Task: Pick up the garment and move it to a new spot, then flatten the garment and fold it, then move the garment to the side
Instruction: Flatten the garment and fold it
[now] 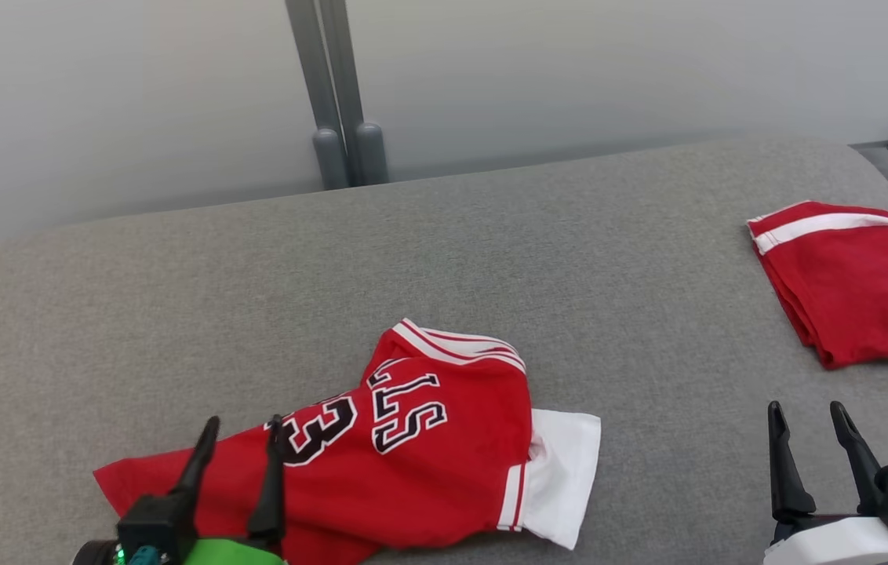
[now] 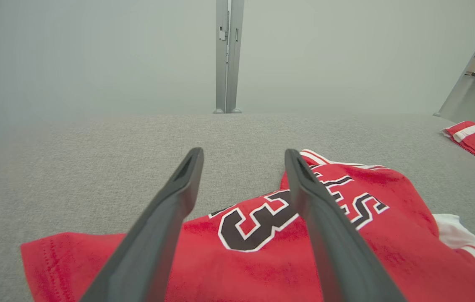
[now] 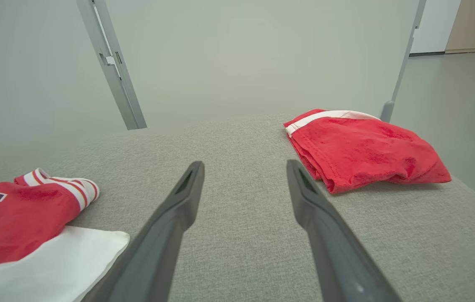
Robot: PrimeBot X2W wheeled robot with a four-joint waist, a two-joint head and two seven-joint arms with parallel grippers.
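Here, from the gripper outward:

- Left gripper: fingers spread wide, nothing between them, poised just above the lower left part of the garment.
- Right gripper: likewise spread and empty, over bare counter, apart from the garment's right edge.
- Garment: red jersey with black, white-edged lettering, lying rumpled near the front edge of the counter; numbers uppermost, striped collar band humped at the far side, white panel sticking out at the right.
- Step in hand, as judged: flattening, with placement apparently done and no fold made so far.
- To do it well: lower each gripper onto a single layer at opposite ends, left at the red corner nearest it, right at the white panel; avoid pinching stacked layers.
- Next, draw the two ends apart and low along the counter, stopping short of lifting the cloth clear; otherwise likely to bunch again.
- Check the hump under the lettering before any fold; probably a soft, thin knit, prone to dragging and creasing on the grey fabric covering.
- Keep away from the folded red cloth at the far right, well apart and, as judged, no part of this step.
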